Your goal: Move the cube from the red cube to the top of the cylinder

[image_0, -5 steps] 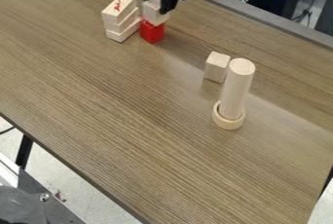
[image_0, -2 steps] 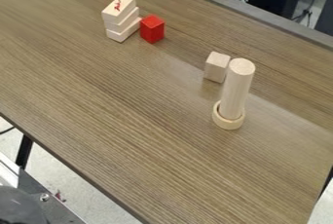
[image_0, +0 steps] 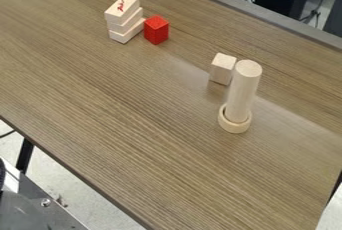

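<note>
Cylinder [image_0: 243, 91] stands inside a ring [image_0: 234, 127] (both pale).

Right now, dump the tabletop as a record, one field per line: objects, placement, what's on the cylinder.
surface: wood-grain table
cylinder: pale wooden cylinder, upright, foot inside a pale ring
cylinder_top: nothing on it
red_cube: red cube, on the table, nothing on top
loose_block: plain wooden block, just beyond the cylinder; contact unclear
stack: three pale blocks, red mark on the topmost, beside the red cube; contact unclear
task_state: no cube on the cylinder
</note>
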{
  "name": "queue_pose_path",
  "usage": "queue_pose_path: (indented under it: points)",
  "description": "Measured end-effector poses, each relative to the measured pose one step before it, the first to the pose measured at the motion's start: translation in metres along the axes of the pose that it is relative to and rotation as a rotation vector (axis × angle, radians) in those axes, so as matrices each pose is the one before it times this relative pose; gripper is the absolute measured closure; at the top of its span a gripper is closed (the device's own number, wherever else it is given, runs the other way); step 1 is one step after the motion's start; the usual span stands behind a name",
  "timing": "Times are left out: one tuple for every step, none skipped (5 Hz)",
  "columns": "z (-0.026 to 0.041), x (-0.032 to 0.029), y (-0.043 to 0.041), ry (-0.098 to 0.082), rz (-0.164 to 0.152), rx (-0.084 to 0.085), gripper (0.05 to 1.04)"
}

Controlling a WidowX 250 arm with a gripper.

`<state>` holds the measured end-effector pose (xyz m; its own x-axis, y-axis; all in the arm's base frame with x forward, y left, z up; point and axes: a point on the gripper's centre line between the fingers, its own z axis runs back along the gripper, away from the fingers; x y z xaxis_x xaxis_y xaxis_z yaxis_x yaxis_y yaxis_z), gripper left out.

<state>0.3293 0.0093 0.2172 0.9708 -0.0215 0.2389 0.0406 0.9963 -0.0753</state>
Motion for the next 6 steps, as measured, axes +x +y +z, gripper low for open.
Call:
queue_pose_path:
  points:
    - [-0.01058,-0.02305,-0.02652,0.0255,-0.0715,0.0427,0.545]
    - [-0.0134,-0.01143,-0.00995,0.0262,-0.0278,0.044,0.545]
    - [-0.00365,-0.0046,-0.00575,-0.0034,0.0013,-0.0221,0.545]
    - [0.00099,0.00242,-0.00252,-0.0185,0.0121,-0.0186,0.545]
    - [-0.00995,0.00729,-0.00156,0.0052,0.0159,-0.0372,0.545]
    - [-0.00631,0.00772,-0.00054,-0.0001,0.0044,-0.0055,0.545]
